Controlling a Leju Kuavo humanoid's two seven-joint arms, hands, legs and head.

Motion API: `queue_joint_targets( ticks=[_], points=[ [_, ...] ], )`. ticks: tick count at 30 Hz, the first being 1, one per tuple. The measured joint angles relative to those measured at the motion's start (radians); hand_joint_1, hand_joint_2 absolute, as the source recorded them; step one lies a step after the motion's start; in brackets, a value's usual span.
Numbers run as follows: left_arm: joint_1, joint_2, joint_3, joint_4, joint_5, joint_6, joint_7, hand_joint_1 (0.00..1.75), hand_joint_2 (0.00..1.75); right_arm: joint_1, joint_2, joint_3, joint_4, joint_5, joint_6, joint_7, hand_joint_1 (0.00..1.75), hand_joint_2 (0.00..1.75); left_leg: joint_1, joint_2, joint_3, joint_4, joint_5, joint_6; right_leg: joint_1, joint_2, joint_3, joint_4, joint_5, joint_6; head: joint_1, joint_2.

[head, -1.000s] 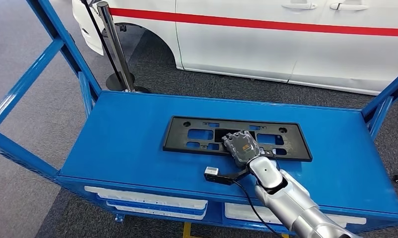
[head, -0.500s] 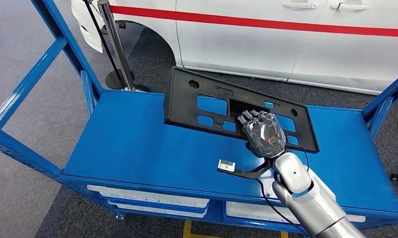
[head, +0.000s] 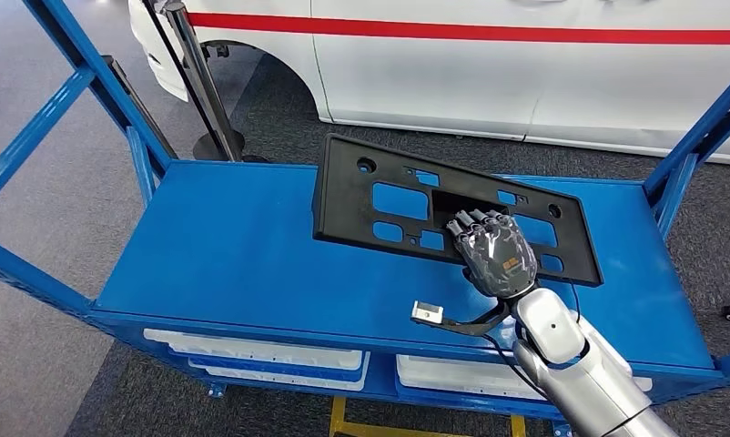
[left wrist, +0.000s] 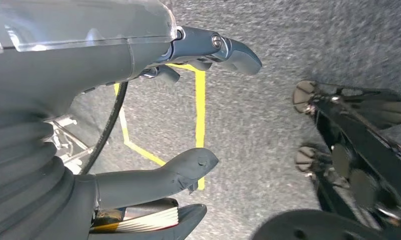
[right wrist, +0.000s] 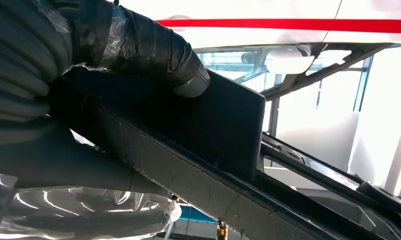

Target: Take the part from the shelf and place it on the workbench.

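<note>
The part is a long black plastic panel [head: 380, 196] with several rectangular cut-outs. It is lifted off the blue shelf top [head: 234, 255] and tilted toward me. My right hand [head: 496, 250] grips it through the middle cut-out, near its lower edge. In the right wrist view the thumb presses on the dark panel [right wrist: 223, 130] and the fingers [right wrist: 143, 47] wrap its edge. My left hand [left wrist: 138, 115] hangs over grey carpet with its fingers apart and nothing in them.
The blue shelf cart has upright posts at its left [head: 125, 118] and right [head: 698, 137] ends. A white car with a red stripe [head: 525, 64] stands behind it. A metal stanchion post [head: 197, 91] stands at the back left. White trays [head: 261, 360] lie on the lower shelf.
My right hand has raised the panel from lying flat on the shelf top to tilted up in the air. The camera has shifted slightly.
</note>
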Motion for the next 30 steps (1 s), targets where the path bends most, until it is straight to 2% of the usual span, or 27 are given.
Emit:
queue_joint_targets(
  ticks=[1, 2, 3, 4, 5, 6, 7, 8, 9, 11, 12, 13, 15, 16, 17, 18, 19, 20, 21, 22, 23, 24, 26, 27, 28, 30],
  points=[
    [0.0, 0.001, -0.001, 0.0, -0.001, -0.001, 0.0, 0.0, 1.75, 0.001, -0.001, 0.0, 0.0, -0.001, -0.001, -0.002, 1.75, 1.75, -0.002, 0.0, -0.017, 0.06, -0.029, 0.002, 0.005, -0.001, -0.008, 0.0, 0.006, -0.004, 0.0, 0.0],
    [0.0, 0.001, -0.002, 0.0, -0.001, -0.002, -0.001, 0.0, 1.75, 0.002, -0.002, 0.0, 0.0, -0.003, -0.002, -0.004, 1.75, 1.75, -0.004, 0.0, -0.021, 0.089, -0.037, 0.006, 0.01, -0.002, -0.015, 0.0, 0.011, -0.007, 0.0, 0.0],
    [-0.001, 0.002, -0.002, 0.0, -0.002, -0.003, -0.001, 0.0, 1.75, 0.003, -0.004, 0.0, 0.0, -0.009, -0.004, -0.007, 1.75, 1.75, -0.008, 0.0, -0.006, 0.082, -0.026, 0.014, 0.015, -0.002, -0.021, 0.001, 0.017, -0.008, 0.0, 0.0],
    [-0.001, 0.002, -0.003, 0.0, -0.002, -0.004, -0.001, 0.0, 1.75, 0.004, -0.006, 0.0, -0.001, -0.017, -0.005, -0.011, 1.75, 1.75, -0.014, -0.001, 0.027, 0.037, 0.001, 0.025, 0.02, -0.002, -0.027, 0.001, 0.024, -0.01, 0.0, 0.0],
    [-0.001, 0.004, -0.004, 0.0, -0.003, -0.005, -0.001, 0.0, 1.75, 0.004, -0.008, 0.0, -0.004, -0.028, -0.007, -0.015, 1.75, 1.75, -0.022, -0.001, 0.072, -0.035, 0.032, 0.04, 0.024, -0.002, -0.032, 0.0, 0.03, -0.01, 0.0, 0.0],
    [-0.002, 0.007, -0.004, 0.0, -0.005, -0.005, -0.001, 0.0, 1.75, 0.004, -0.01, 0.0, -0.007, -0.039, -0.007, -0.018, 1.75, 1.75, -0.029, -0.001, 0.117, -0.11, 0.051, 0.054, 0.027, -0.002, -0.036, 0.0, 0.036, -0.009, 0.0, 0.0],
    [-0.002, 0.01, -0.005, 0.0, -0.006, -0.006, -0.002, 0.0, 1.75, 0.004, -0.012, 0.0, -0.01, -0.049, -0.008, -0.021, 1.75, 1.75, -0.035, 0.0, 0.148, -0.166, 0.064, 0.063, 0.028, -0.002, -0.038, -0.002, 0.043, -0.006, 0.0, 0.0],
    [-0.003, 0.013, -0.005, 0.0, -0.008, -0.006, -0.002, 0.0, 1.75, 0.004, -0.014, 0.0, -0.014, -0.056, -0.009, -0.024, 1.75, 1.75, -0.04, 0.0, 0.164, -0.2, 0.07, 0.069, 0.025, -0.003, -0.038, -0.005, 0.052, -0.001, 0.0, 0.0],
    [-0.003, 0.015, -0.005, 0.0, -0.008, -0.006, -0.002, 0.0, 1.75, 0.005, -0.015, 0.0, -0.016, -0.061, -0.01, -0.025, 1.75, 1.75, -0.044, 0.0, 0.166, -0.213, 0.074, 0.071, 0.022, -0.004, -0.038, -0.011, 0.061, 0.005, 0.0, 0.0],
    [-0.003, 0.017, -0.005, 0.0, -0.008, -0.007, -0.002, 0.0, 1.75, 0.006, -0.018, 0.0, -0.019, -0.064, -0.012, -0.027, 1.75, 1.75, -0.045, 0.002, 0.16, -0.232, 0.103, 0.072, 0.018, -0.004, -0.04, -0.023, 0.075, 0.018, 0.0, 0.0],
    [-0.004, 0.018, -0.005, 0.0, -0.008, -0.007, -0.002, 0.0, 1.75, 0.007, -0.02, 0.0, -0.02, -0.065, -0.013, -0.027, 1.75, 1.75, -0.042, 0.004, 0.156, -0.245, 0.119, 0.074, 0.019, -0.004, -0.045, -0.018, 0.061, 0.022, 0.001, 0.0],
    [-0.005, 0.019, -0.005, 0.0, -0.009, -0.007, -0.002, 0.0, 1.75, 0.007, -0.022, 0.0, -0.021, -0.065, -0.014, -0.028, 1.75, 1.75, -0.038, 0.007, 0.148, -0.255, 0.137, 0.075, 0.02, -0.004, -0.052, 0.003, 0.029, 0.026, 0.001, 0.0],
    [-0.006, 0.018, -0.005, 0.0, -0.009, -0.008, -0.002, 0.0, 1.75, 0.008, -0.025, 0.0, -0.023, -0.066, -0.016, -0.029, 1.75, 1.75, -0.035, 0.009, 0.121, -0.259, 0.162, 0.077, 0.017, -0.004, -0.075, 0.1, -0.072, 0.033, 0.002, 0.0],
    [-0.006, 0.017, -0.005, 0.0, -0.009, -0.008, -0.002, 0.0, 1.75, 0.009, -0.026, 0.0, -0.023, -0.066, -0.016, -0.029, 1.75, 1.75, -0.035, 0.01, 0.104, -0.255, 0.172, 0.076, 0.016, -0.004, -0.083, 0.159, -0.107, 0.037, 0.002, 0.0],
    [-0.006, 0.017, -0.005, 0.0, -0.009, -0.008, -0.002, 0.0, 1.75, 0.011, -0.027, 0.0, -0.023, -0.067, -0.016, -0.03, 1.75, 1.75, -0.035, 0.01, 0.087, -0.249, 0.18, 0.075, 0.014, -0.004, -0.085, 0.206, -0.119, 0.041, 0.002, 0.0],
    [-0.006, 0.016, -0.005, 0.0, -0.009, -0.008, -0.002, 0.0, 1.75, 0.012, -0.028, 0.0, -0.023, -0.07, -0.016, -0.031, 1.75, 1.75, -0.034, 0.01, 0.068, -0.24, 0.187, 0.073, 0.012, -0.004, -0.074, 0.226, -0.106, 0.044, 0.002, 0.0],
    [-0.006, 0.016, -0.005, 0.0, -0.01, -0.008, -0.002, 0.0, 1.75, 0.013, -0.029, 0.0, -0.023, -0.074, -0.016, -0.033, 1.75, 1.75, -0.033, 0.011, 0.05, -0.23, 0.193, 0.07, 0.01, -0.004, -0.049, 0.214, -0.078, 0.047, 0.002, 0.0],
    [-0.007, 0.015, -0.005, 0.0, -0.01, -0.008, -0.002, 0.0, 1.75, 0.013, -0.029, 0.0, -0.026, -0.081, -0.017, -0.036, 1.75, 1.75, -0.032, 0.011, 0.032, -0.217, 0.197, 0.066, 0.008, -0.004, -0.008, 0.169, -0.051, 0.048, 0.002, 0.0],
    [-0.007, 0.015, -0.005, 0.0, -0.011, -0.008, -0.002, 0.0, 1.75, 0.014, -0.03, 0.0, -0.029, -0.09, -0.018, -0.041, 1.75, 1.75, -0.031, 0.011, 0.017, -0.204, 0.2, 0.063, 0.007, -0.004, 0.037, 0.109, -0.045, 0.049, 0.002, 0.0],
    [-0.007, 0.014, -0.005, 0.0, -0.012, -0.008, -0.002, 0.0, 1.75, 0.016, -0.03, 0.0, -0.037, -0.103, -0.019, -0.049, 1.75, 1.75, -0.032, 0.011, 0.005, -0.192, 0.202, 0.059, 0.008, -0.003, 0.078, 0.05, -0.052, 0.044, 0.001, 0.0],
    [-0.007, 0.014, -0.005, 0.0, -0.013, -0.008, -0.003, 0.0, 1.75, 0.02, -0.031, 0.0, -0.047, -0.121, -0.02, -0.061, 1.75, 1.75, -0.034, 0.01, -0.003, -0.183, 0.206, 0.054, 0.01, -0.002, 0.104, 0.006, -0.064, 0.039, 0.001, 0.0],
    [-0.007, 0.014, -0.005, 0.0, -0.014, -0.008, -0.003, 0.0, 1.75, 0.025, -0.033, 0.0, -0.059, -0.143, -0.02, -0.075, 1.75, 1.75, -0.035, 0.009, -0.007, -0.179, 0.211, 0.049, 0.013, -0.001, 0.114, -0.014, -0.078, 0.032, 0.0, 0.0],
    [-0.005, 0.014, -0.005, 0.001, -0.017, -0.007, -0.004, 0.0, 1.75, 0.04, -0.036, 0.0, -0.091, -0.197, -0.016, -0.108, 1.75, 1.75, -0.036, 0.006, -0.014, -0.176, 0.223, 0.037, 0.015, -0.001, 0.107, -0.022, -0.068, 0.015, 0.0, 0.0],
    [-0.004, 0.014, -0.005, 0.001, -0.018, -0.007, -0.005, 0.0, 1.75, 0.046, -0.038, 0.001, -0.107, -0.22, -0.013, -0.122, 1.75, 1.75, -0.034, 0.005, -0.021, -0.171, 0.216, 0.03, 0.014, -0.003, 0.099, -0.023, -0.06, 0.005, 0.001, 0.0],
    [-0.003, 0.014, -0.005, 0.001, -0.018, -0.007, -0.005, 0.0, 1.75, 0.053, -0.039, 0.001, -0.124, -0.238, -0.012, -0.133, 1.75, 1.75, -0.032, 0.004, -0.031, -0.154, 0.191, 0.024, 0.013, -0.005, 0.088, -0.025, -0.049, -0.004, 0.0, 0.0],
    [-0.002, 0.013, -0.005, 0.001, -0.019, -0.007, -0.006, 0.0, 1.75, 0.068, -0.044, 0.002, -0.159, -0.265, -0.011, -0.152, 1.75, 1.75, -0.027, 0.003, -0.06, -0.067, 0.095, 0.014, 0.011, -0.008, 0.062, -0.027, -0.026, -0.016, 0.0, 0.0]
  ],
)
